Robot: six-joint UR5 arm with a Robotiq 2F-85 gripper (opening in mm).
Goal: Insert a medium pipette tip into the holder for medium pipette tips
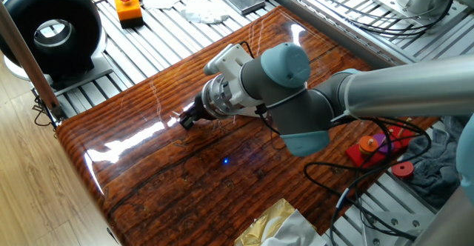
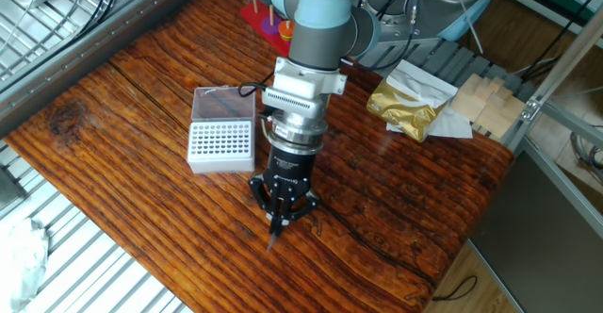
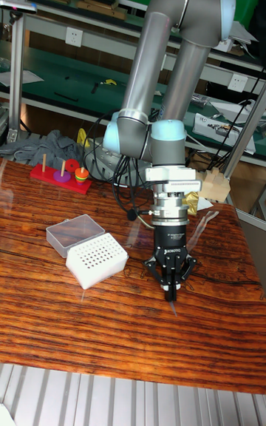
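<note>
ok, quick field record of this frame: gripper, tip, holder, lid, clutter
gripper: pointing down at a slant, fingers closed together on the tip, low over bare table beside the holder
medium pipette tip: held at a slant, thin end down near the wood; contact with the table cannot be told
holder: white block, hole grid facing up, apart from the gripper
lid: clear, swung open, lying behind the block
clutter: gold foil bag, ring stacker toy
</note>
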